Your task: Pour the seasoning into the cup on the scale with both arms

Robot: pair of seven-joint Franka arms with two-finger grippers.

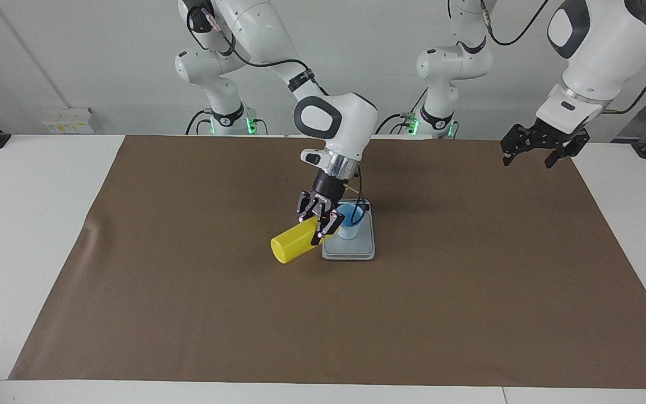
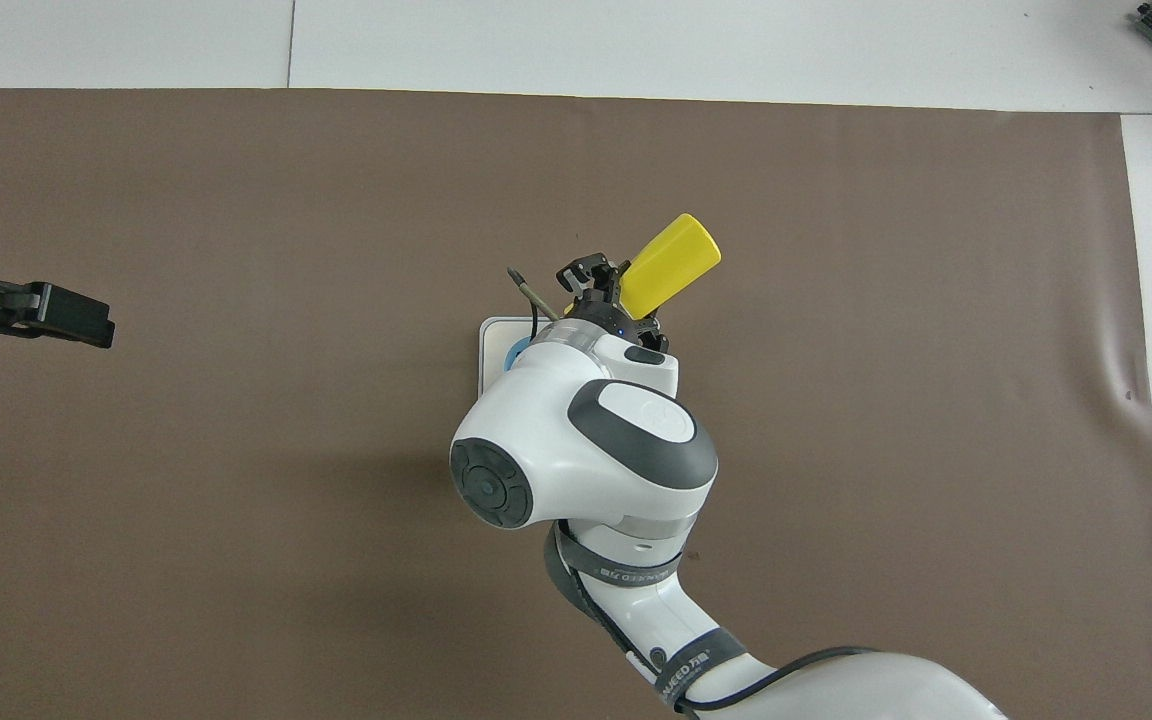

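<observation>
High facing camera, steep overhead camera, shared table (image 1: 42, 235)
</observation>
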